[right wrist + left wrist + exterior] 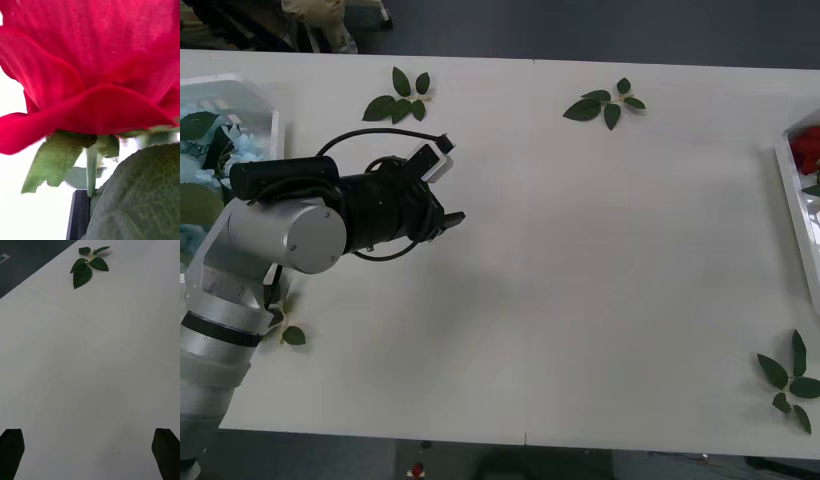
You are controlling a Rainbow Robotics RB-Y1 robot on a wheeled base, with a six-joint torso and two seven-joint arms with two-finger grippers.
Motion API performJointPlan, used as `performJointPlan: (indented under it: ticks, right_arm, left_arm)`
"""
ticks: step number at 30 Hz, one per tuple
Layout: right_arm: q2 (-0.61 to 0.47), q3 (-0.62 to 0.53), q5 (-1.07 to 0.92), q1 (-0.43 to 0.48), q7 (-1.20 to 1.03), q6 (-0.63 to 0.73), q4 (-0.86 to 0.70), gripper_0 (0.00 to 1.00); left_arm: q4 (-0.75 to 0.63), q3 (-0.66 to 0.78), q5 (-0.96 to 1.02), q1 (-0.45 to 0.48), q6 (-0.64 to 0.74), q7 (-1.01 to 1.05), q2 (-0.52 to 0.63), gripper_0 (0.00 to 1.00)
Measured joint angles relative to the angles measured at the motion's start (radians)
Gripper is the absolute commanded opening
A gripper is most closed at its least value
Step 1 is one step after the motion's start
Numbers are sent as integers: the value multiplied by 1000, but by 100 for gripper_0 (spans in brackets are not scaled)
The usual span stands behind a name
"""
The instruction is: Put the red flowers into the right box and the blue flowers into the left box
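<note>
While leaf sprigs [400, 97] dot it, white table [580, 260] lies flat.

No text, label, brand, number or sign can be read in any of the views.
</note>
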Motion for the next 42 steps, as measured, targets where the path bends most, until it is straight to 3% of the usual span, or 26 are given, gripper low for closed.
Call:
performJointPlan:
  ticks: [9,23,25,27,29,32,36,42]
  right_arm:
    - [-4,0,63,-10,128,-121,154,0]
    - [30,16,203,-34,145,-293,281,0]
    - [30,43,203,-36,145,-293,283,12]
    - [30,67,203,-37,145,-293,283,44]
    - [30,79,203,-37,145,-293,283,64]
    - [30,78,200,-37,145,-293,283,83]
    - [30,72,184,-37,146,-293,283,93]
    - [30,72,112,-37,169,-293,283,95]
  left_arm:
    - [0,-7,2,0,-5,0,19,100]
    - [0,-7,-1,0,-5,0,19,100]
    - [0,-7,-1,0,-5,0,19,100]
    - [0,-7,-1,0,-5,0,19,100]
    - [0,-7,-1,0,-5,0,19,100]
    - [0,-7,-1,0,-5,0,19,100]
    - [0,-7,-1,0,-5,0,19,100]
    - [0,-7,-1,0,-5,0,19,100]
